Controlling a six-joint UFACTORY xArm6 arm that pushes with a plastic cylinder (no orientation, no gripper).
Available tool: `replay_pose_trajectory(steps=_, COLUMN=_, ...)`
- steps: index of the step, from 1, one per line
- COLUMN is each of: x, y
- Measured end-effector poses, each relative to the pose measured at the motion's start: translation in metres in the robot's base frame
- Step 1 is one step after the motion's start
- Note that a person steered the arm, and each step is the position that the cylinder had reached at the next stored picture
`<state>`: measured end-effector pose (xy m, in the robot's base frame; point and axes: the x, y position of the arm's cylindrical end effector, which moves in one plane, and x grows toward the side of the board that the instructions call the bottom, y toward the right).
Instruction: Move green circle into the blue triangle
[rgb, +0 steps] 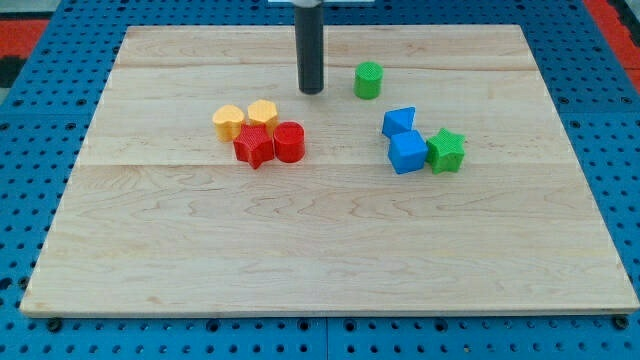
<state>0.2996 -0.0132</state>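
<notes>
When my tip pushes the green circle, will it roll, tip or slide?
The green circle stands upright and squat on the wooden board, so it probably slides rather than tips. Its round side may slip off my tip if struck off-centre.

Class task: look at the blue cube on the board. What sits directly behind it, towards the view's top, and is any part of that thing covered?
Behind the blue cube sits the blue triangle, touching it. The triangle's lower edge is hidden by the cube.
</notes>
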Motion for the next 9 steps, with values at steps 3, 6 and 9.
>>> replay_pose_trajectory(steps=3, x=0.040, y=0.119)
replay_pose_trajectory(steps=6, x=0.007, y=0.119)
replay_pose_trajectory(steps=9, x=0.027, y=0.076)
